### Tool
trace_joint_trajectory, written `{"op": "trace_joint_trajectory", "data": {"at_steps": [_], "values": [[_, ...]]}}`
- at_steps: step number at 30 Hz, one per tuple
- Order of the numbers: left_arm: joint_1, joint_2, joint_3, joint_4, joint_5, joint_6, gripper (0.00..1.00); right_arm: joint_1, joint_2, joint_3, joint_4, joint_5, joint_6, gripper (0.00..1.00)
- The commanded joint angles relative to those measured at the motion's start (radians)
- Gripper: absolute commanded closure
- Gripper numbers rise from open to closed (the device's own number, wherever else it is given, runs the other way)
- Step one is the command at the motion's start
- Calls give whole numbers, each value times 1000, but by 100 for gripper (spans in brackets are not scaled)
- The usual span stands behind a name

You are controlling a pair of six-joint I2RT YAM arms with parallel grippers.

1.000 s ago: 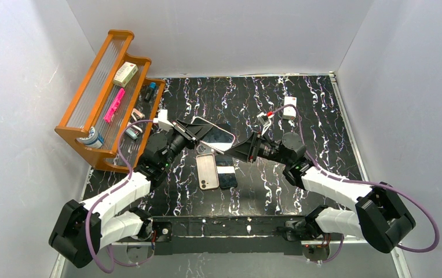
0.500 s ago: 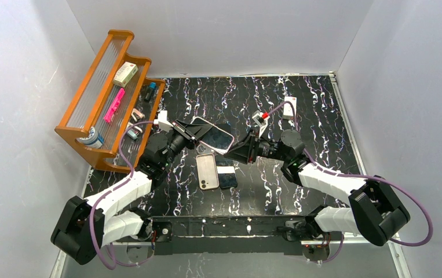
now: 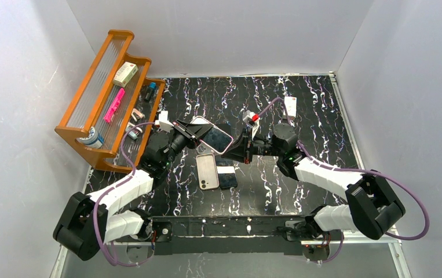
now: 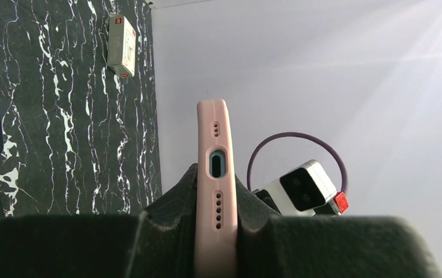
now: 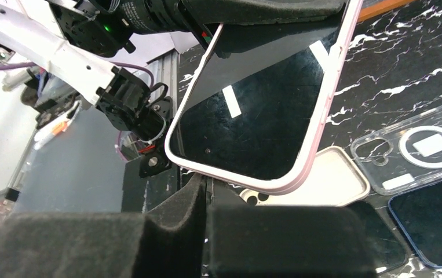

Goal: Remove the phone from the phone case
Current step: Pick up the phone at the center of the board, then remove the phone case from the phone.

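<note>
A phone in a pink case (image 3: 214, 136) is held off the table by my left gripper (image 3: 190, 132), which is shut on its end. In the left wrist view the case (image 4: 214, 174) stands edge-on between the pads, charging port showing, with my left gripper (image 4: 214, 231) clamped on both faces. In the right wrist view the phone (image 5: 259, 116) hangs screen towards the camera, with its pink rim along the lower edge. My right gripper (image 3: 234, 152) is shut with nothing between the pads; its tips (image 5: 207, 194) sit just under the phone's lower corner.
An empty beige case (image 3: 207, 171) lies on the black marble table, with dark phones (image 3: 227, 176) beside it and a clear case (image 5: 421, 152). A wooden rack (image 3: 105, 98) with small items stands at the left. A white box (image 3: 291, 106) lies at the back right.
My right gripper has turned, with its tips still at the held phone's lower edge. My left gripper has kept its hold and kept the phone still.
</note>
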Motion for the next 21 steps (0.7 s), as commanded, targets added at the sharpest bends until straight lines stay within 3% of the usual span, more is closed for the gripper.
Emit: {"op": "trace_joint_trajectory", "data": {"at_steps": [1, 7, 21], "values": [[-21, -38, 13, 55, 58, 36, 100, 11, -53, 2, 104, 65, 75, 81], [-21, -41, 0, 85, 24, 40, 100, 33, -85, -114, 309, 145, 325, 52], [-23, -59, -17, 108, 10, 37, 100, 44, -30, -108, 412, 304, 525, 45]]}}
